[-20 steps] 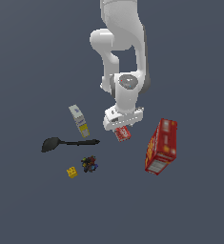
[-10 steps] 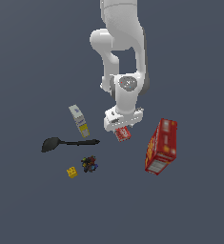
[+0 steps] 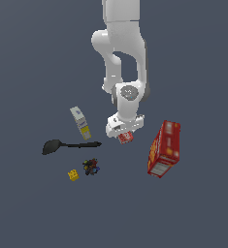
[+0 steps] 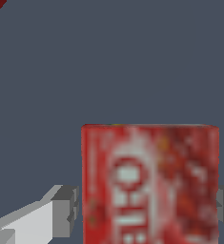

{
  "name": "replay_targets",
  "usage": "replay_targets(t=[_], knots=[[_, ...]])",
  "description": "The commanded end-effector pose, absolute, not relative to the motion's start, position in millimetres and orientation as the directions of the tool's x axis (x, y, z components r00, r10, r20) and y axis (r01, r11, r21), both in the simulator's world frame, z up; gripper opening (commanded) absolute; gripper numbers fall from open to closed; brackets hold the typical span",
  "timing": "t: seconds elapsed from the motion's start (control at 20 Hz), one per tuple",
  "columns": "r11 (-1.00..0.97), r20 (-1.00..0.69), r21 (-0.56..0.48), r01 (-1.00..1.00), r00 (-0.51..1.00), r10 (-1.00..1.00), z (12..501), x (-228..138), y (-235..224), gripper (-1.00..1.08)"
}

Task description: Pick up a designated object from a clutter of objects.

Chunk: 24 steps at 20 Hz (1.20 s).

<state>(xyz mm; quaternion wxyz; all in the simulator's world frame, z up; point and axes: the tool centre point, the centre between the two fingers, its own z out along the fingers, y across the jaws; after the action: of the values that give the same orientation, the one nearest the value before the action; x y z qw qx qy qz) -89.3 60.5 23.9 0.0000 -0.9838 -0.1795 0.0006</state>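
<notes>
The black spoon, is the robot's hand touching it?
No, the black spoon lies by itself toward the exterior view's left, while the gripper is over at the small red box.

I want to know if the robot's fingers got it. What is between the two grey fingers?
The small red box sits between the gripper's two fingers; the wrist view shows it best.

tall red carton [image 3: 164, 148] near hand [image 3: 125, 131]; spoon [image 3: 69, 145] opposite side.
</notes>
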Motion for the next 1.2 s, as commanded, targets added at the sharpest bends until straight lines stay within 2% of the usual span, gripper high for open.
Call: replay_targets(t=[0.0, 0.15, 0.2, 1.15], knots=[[-0.936, 0.0, 0.0, 0.353, 0.936, 0.353, 18, -89, 60, 1.0], [-0.936, 0.0, 0.0, 0.353, 0.936, 0.353, 16, -89, 60, 1.0], [-0.936, 0.0, 0.0, 0.353, 0.936, 0.353, 16, -89, 60, -1.0], [-0.936, 0.0, 0.001, 0.353, 0.936, 0.353, 33, -80, 60, -1.0]])
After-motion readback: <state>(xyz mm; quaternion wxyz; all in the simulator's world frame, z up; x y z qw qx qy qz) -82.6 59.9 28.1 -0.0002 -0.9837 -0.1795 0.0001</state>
